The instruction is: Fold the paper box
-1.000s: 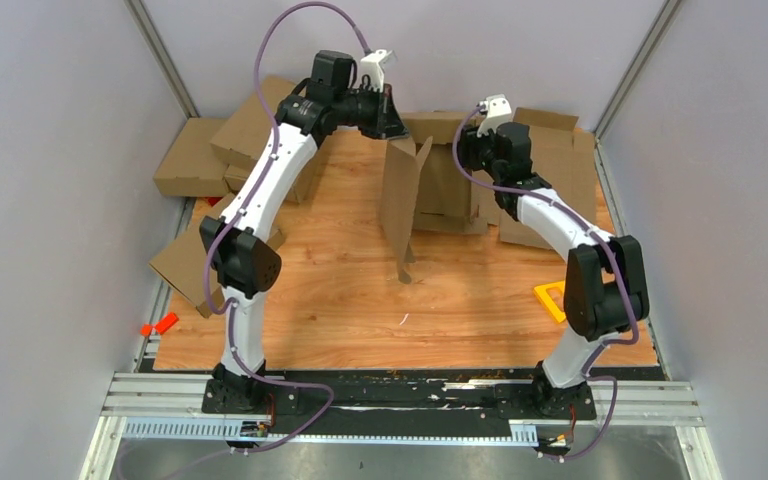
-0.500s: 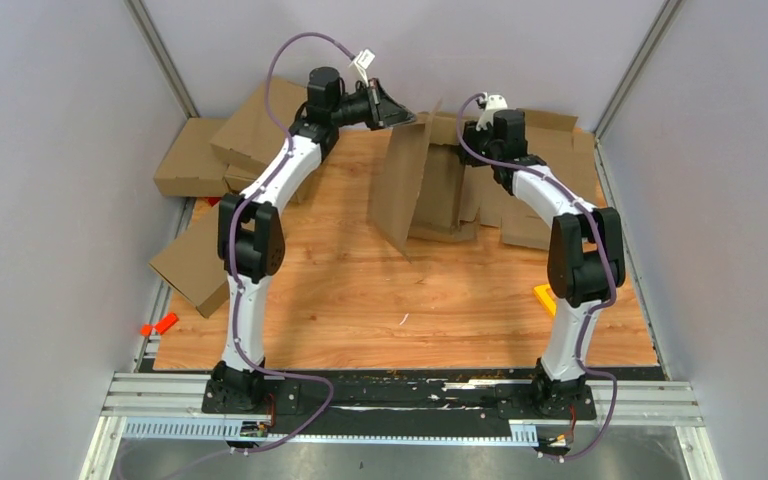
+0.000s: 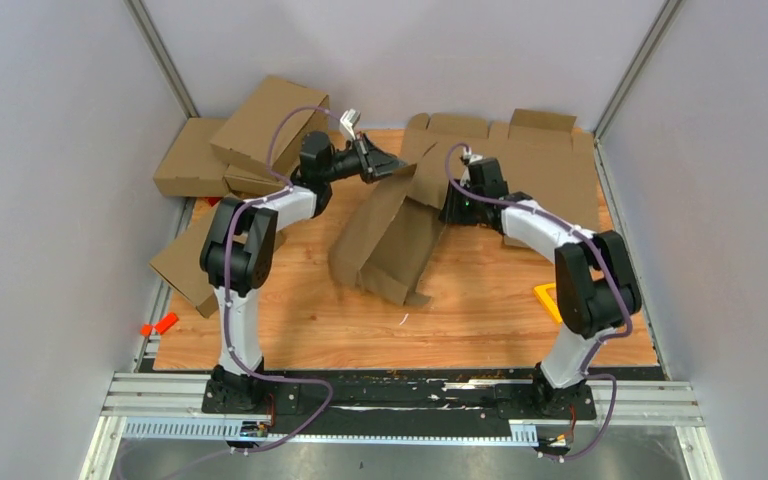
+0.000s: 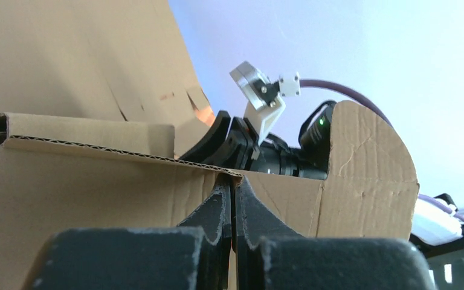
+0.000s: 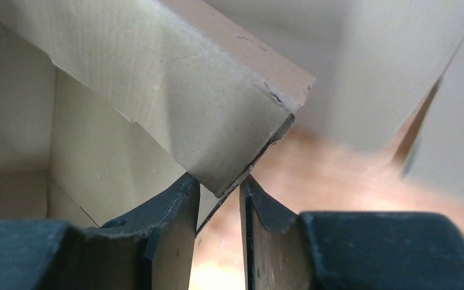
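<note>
The paper box point(image 3: 390, 235) is a brown die-cut cardboard sheet, half folded, slumped low over the middle of the wooden table. My left gripper point(image 3: 392, 165) is shut on its upper back edge; in the left wrist view the fingers point(image 4: 214, 208) pinch the corrugated edge of the box point(image 4: 96, 181). My right gripper point(image 3: 448, 208) is at the box's right side. In the right wrist view its jaws stand a narrow gap apart, with a folded corner of the box point(image 5: 157, 90) loose between the fingertips point(image 5: 181, 193).
Other brown boxes lie at the back left point(image 3: 270, 120), point(image 3: 190, 160) and off the table's left edge point(image 3: 185, 265). A flat cardboard sheet point(image 3: 550, 160) lies at the back right. A yellow frame point(image 3: 550, 300) sits near the right arm. An orange piece point(image 3: 160, 325) lies left of the table.
Both arms have dropped towards the table. The box, held upright a second ago, now slumps low and leans towards the front left.
</note>
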Controlling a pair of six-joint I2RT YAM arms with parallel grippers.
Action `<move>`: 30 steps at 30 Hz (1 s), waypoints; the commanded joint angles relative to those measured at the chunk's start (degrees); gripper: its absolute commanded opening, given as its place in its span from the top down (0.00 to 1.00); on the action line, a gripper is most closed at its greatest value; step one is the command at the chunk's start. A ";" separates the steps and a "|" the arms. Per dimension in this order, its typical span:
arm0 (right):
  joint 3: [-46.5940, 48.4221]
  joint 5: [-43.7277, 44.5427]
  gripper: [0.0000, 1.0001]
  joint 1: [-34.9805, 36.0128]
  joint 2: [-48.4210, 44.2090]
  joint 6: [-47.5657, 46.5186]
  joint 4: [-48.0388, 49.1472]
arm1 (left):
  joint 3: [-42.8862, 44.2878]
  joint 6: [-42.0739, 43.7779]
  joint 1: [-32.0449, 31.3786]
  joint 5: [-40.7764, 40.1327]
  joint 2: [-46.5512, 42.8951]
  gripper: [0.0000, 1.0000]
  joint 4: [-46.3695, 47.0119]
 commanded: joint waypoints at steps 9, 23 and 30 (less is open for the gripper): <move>-22.78 6.81 0.51 12.39 -21.67 14.56 5.15 | -24.11 -5.73 -4.40 8.27 -12.76 1.00 8.67; -29.77 -3.33 0.12 9.98 -31.28 8.71 -2.04 | -7.85 24.13 -4.33 7.63 -10.22 0.81 -37.24; -28.60 -7.88 0.06 8.53 -35.22 3.11 -3.26 | -3.33 27.52 -4.33 9.05 -7.17 0.80 -43.38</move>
